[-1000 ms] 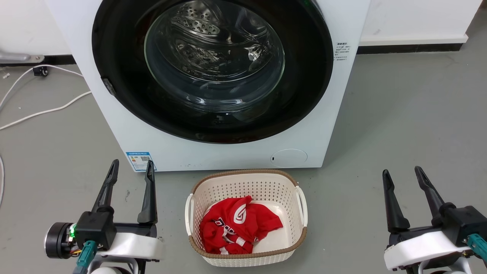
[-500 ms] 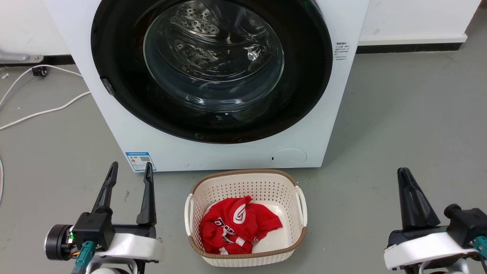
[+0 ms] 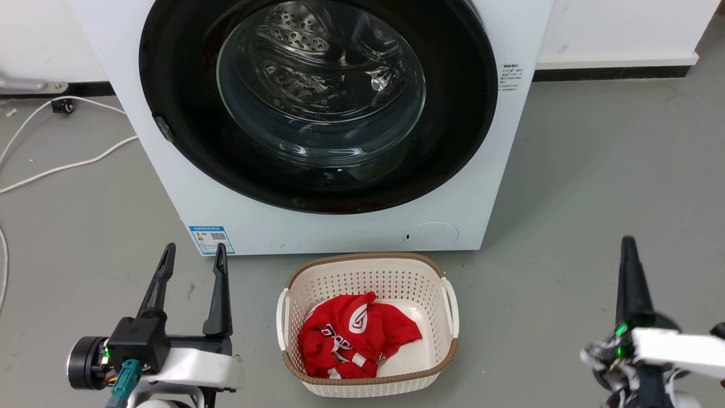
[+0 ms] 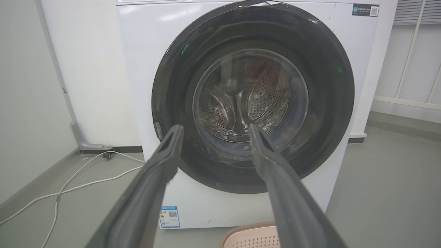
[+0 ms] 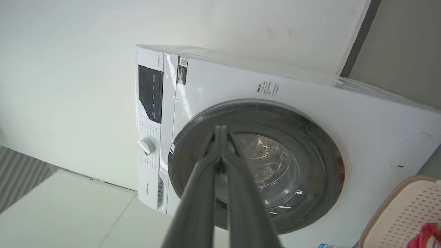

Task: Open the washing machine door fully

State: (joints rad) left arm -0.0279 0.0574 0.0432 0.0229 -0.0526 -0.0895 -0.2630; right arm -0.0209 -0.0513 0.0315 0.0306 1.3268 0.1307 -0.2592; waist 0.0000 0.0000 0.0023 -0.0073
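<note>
Nearest the robot, the left gripper (image 3: 195, 249) stood at about door height with its fingers spread wide and nothing between them, well apart from the machine. The right gripper (image 3: 627, 245) appeared edge-on in the head view. Its own wrist view settled the matter: the two fingers were pressed together at the tips and held nothing. Between the arms sat a pale basket (image 3: 365, 256) holding a red garment (image 3: 354, 334), just in front of the machine. Beyond it, the washing machine door (image 3: 453, 113) lay flush against the white front, closed, with no gap visible at its rim. In my judgement no part of the task was done: the approach, the grip and the full swing were all outstanding. The head view cut the machine off across the top of the door. The left wrist view showed the whole disc head-on, with a small grey tab (image 4: 157, 130) on its rim, possibly the pull point. The right wrist view took in the control panel (image 5: 150, 93) and dial (image 5: 147, 146).
</note>
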